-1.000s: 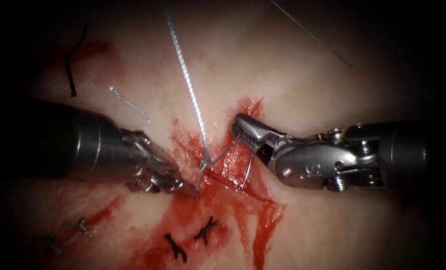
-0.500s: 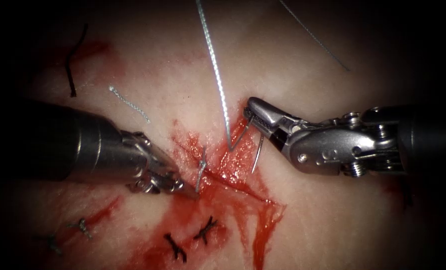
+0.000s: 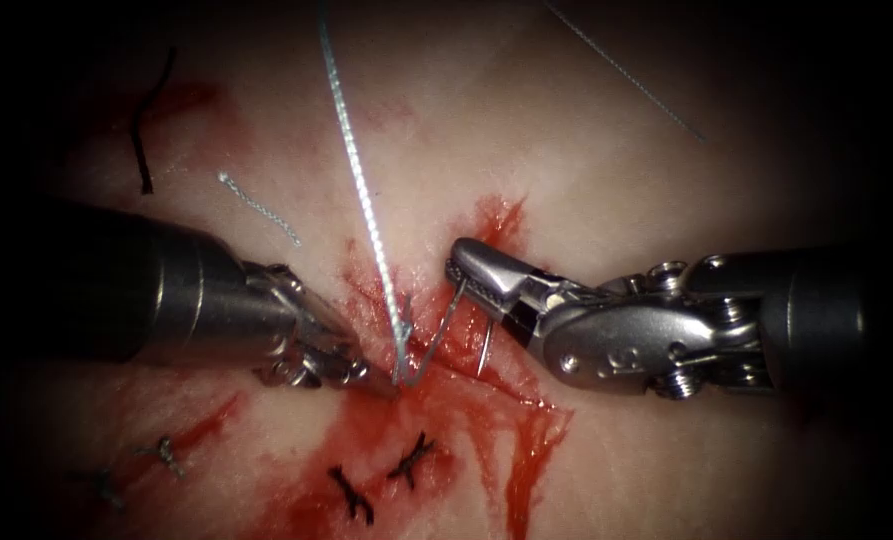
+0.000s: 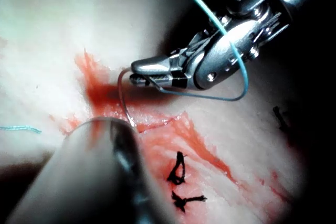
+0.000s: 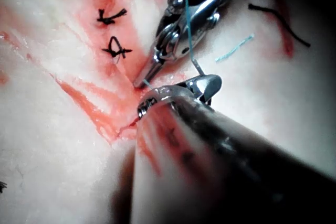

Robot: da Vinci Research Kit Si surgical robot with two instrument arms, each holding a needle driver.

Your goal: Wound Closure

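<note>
The cut (image 3: 481,372) runs across the tissue (image 3: 586,170), wet with red fluid (image 3: 526,450). My right tool (image 3: 458,262) comes in from the right, jaws shut on the curved needle (image 3: 448,310) near mid-curve. The needle hangs over the cut, its point (image 3: 480,372) facing down; I cannot tell whether it touches the tissue. Pale thread (image 3: 361,190) drops from above to the needle's tail by the left tool (image 3: 381,385), which is shut on a short thread end at the cut's left edge. The left wrist view shows the right tool (image 4: 139,72), needle (image 4: 121,98) and thread (image 4: 239,66).
Two dark knotted stitches (image 3: 411,460) (image 3: 351,495) lie below the cut, with more (image 3: 166,455) at lower left. A black thread piece (image 3: 146,130) and a pale cut piece (image 3: 256,205) lie at upper left. A thin strand (image 3: 626,75) crosses the upper right.
The right tool lifted up and right with the needle, then came back down-left toward the left tool's tip. The long thread swung with it. The left tool stayed put.
</note>
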